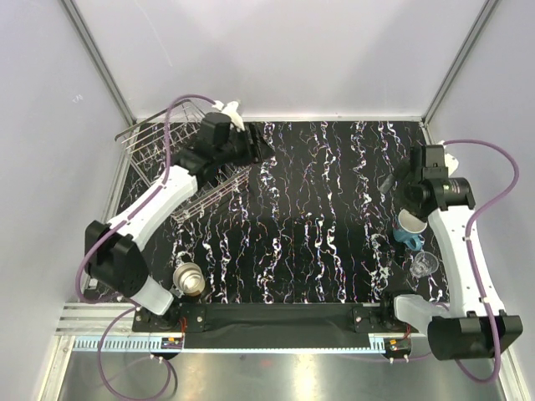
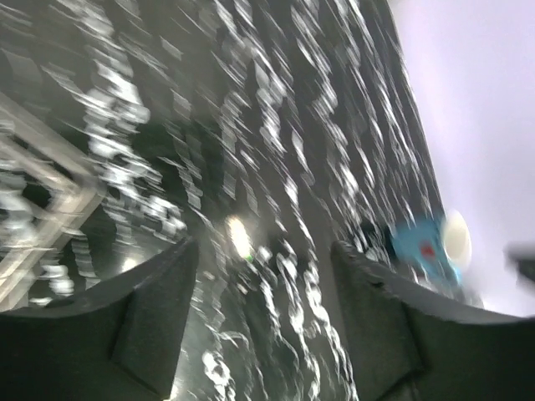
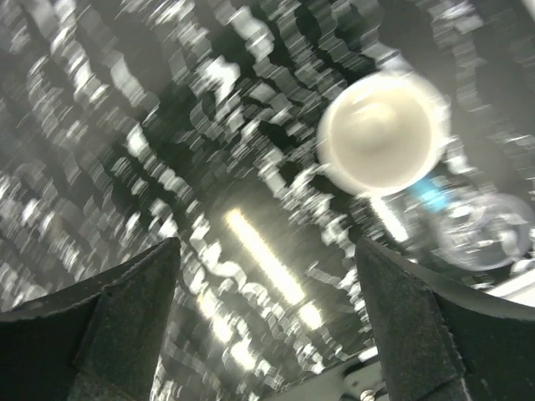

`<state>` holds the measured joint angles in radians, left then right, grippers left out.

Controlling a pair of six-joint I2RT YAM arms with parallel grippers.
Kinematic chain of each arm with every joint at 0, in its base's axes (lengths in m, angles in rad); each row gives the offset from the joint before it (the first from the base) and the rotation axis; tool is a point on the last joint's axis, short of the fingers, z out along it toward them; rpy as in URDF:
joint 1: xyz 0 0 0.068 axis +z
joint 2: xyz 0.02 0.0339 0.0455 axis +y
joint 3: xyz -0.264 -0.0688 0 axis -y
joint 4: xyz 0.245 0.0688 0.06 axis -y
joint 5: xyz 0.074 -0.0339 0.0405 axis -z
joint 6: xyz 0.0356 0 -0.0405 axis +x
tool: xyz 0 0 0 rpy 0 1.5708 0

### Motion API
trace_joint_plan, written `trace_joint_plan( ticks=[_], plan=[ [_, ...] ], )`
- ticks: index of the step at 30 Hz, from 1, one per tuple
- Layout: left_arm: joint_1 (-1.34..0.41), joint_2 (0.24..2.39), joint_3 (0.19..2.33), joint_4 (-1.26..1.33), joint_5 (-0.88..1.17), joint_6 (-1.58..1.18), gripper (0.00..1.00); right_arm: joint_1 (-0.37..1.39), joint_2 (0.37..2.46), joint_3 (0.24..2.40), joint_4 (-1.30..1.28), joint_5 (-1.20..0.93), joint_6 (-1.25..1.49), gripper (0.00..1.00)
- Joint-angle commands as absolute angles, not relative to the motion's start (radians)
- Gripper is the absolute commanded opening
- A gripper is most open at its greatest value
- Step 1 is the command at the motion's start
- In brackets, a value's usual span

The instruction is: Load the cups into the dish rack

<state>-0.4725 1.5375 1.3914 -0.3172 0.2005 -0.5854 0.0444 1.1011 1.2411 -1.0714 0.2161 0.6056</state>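
The dish rack (image 1: 159, 154), a silver wire basket, stands at the table's far left; its rods blur past the left edge of the left wrist view (image 2: 33, 209). My left gripper (image 1: 264, 150) hangs just right of the rack, open and empty (image 2: 263, 244). A light blue cup with a cream inside (image 1: 409, 227) lies tipped at the right, also seen as the blue cup (image 2: 430, 242) and its cream mouth (image 3: 380, 134). A clear glass cup (image 1: 424, 265) (image 3: 485, 230) stands just in front of it. My right gripper (image 1: 391, 185) hovers behind them, open, nothing between its fingers (image 3: 266, 242). A beige-silvery cup (image 1: 189, 280) stands near the left arm's base.
The table top is black marbled with white streaks (image 1: 318, 217). White walls with metal frame posts close in the left, back and right sides. Both arm bases sit on a black rail (image 1: 276, 317) along the near edge.
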Motion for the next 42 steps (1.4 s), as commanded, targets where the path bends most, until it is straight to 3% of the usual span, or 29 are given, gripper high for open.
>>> trace_joint_plan(
  ticks=[1, 4, 15, 31, 33, 37, 39, 40, 42],
  plan=[
    [-0.488, 1.586, 1.417, -0.252, 0.438, -0.584, 0.58, -0.030, 1.170, 1.304, -1.095, 0.405, 0.536, 0.91],
    [-0.486, 1.640, 1.433, -0.236, 0.521, -0.606, 0.50, -0.116, 1.247, 1.315, -1.054, 0.368, 0.489, 0.88],
    [-0.495, 1.677, 1.436, -0.244, 0.538, -0.601, 0.53, -0.179, 1.474, 1.315, -0.942, 0.218, 0.463, 0.86],
    [-0.492, 1.684, 1.437, -0.238, 0.555, -0.612, 0.50, -0.181, 1.629, 1.197, -0.816, 0.202, 0.506, 0.72],
    [-0.492, 1.686, 1.437, -0.236, 0.561, -0.617, 0.50, -0.181, 1.641, 1.186, -0.807, 0.201, 0.509, 0.63],
    [-0.486, 1.677, 1.434, -0.230, 0.569, -0.620, 0.50, -0.181, 1.657, 1.172, -0.795, 0.190, 0.512, 0.58],
    [-0.485, 1.672, 1.433, -0.224, 0.581, -0.630, 0.52, -0.181, 1.648, 1.157, -0.789, 0.195, 0.517, 0.44],
    [-0.485, 1.672, 1.428, -0.213, 0.587, -0.634, 0.53, -0.181, 1.640, 1.151, -0.779, 0.199, 0.522, 0.30],
    [-0.485, 1.669, 1.419, -0.201, 0.597, -0.638, 0.54, -0.181, 1.617, 1.144, -0.772, 0.210, 0.531, 0.21]
  ],
)
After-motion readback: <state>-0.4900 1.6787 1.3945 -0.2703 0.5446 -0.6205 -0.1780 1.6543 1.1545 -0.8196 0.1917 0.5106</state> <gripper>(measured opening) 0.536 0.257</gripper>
